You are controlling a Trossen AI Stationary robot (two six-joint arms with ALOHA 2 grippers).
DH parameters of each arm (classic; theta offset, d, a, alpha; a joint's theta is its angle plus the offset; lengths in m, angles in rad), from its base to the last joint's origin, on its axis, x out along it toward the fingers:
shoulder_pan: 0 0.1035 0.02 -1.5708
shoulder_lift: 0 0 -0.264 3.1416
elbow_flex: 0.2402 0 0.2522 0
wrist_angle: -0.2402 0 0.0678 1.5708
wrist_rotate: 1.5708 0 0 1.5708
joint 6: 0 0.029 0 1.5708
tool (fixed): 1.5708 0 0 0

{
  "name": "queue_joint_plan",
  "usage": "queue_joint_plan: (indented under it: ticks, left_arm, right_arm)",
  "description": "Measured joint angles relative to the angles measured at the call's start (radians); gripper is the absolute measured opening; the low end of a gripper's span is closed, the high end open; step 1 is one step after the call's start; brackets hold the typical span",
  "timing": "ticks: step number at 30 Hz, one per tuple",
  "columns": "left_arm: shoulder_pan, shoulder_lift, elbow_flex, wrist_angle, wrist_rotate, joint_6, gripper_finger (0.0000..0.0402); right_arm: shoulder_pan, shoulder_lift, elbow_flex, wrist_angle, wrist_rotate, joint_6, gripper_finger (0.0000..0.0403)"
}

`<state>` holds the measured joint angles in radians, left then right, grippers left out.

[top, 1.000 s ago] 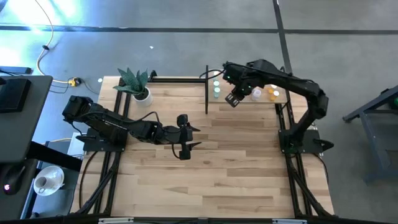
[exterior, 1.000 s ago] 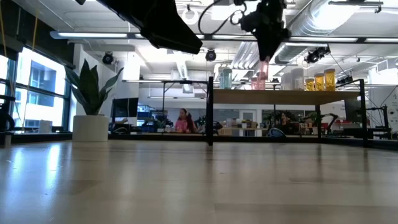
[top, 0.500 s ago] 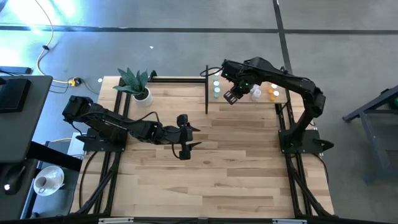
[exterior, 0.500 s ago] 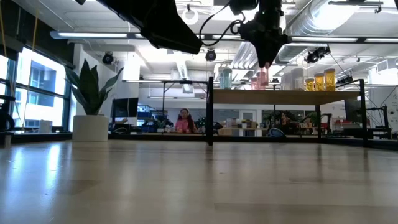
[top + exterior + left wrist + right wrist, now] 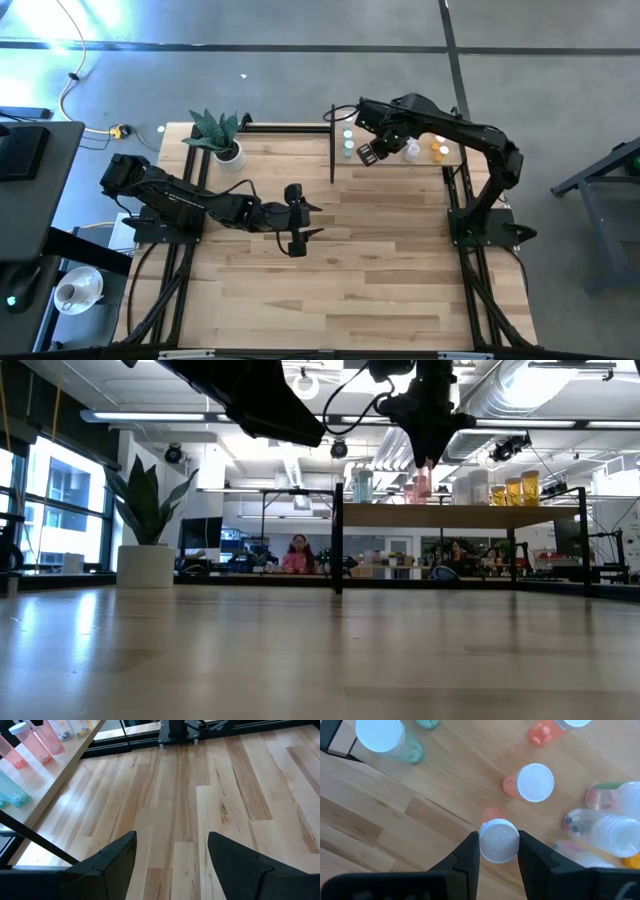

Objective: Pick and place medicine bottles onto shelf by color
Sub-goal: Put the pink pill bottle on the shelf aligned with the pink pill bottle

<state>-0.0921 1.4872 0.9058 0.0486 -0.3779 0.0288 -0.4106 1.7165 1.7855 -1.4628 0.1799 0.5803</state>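
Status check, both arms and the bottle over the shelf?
Right gripper shut on pink bottle, above shelf. Left gripper open, mid-table. Pink bottles stand close by.

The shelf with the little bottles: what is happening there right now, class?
The right gripper is over the shelf, its fingers shut on a pink bottle with a white cap. It holds this next to the other pink bottles already standing there. Teal bottles stand at one end of the shelf and orange ones at the other. The left gripper waits open over the middle of the table, holding nothing.
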Motion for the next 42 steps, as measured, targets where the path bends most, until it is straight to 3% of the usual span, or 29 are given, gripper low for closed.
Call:
queue_joint_plan:
  ticks: [18,29,42]
  left_arm:
    - [0.0,0.0,0.0,-0.008,0.0,0.0,0.0236]
    - [0.0,0.0,0.0,-0.008,0.0,0.0,0.0236]
    - [0.0,0.0,0.0,-0.008,0.0,0.0,0.0236]
  right_arm:
    - [-0.002,0.049,0.0,-0.012,0.019,-0.019,0.0092]
    - [0.001,0.05,-0.001,-0.015,0.017,-0.039,0.015]
    - [-0.002,0.05,-0.001,-0.015,0.054,-0.066,0.0157]
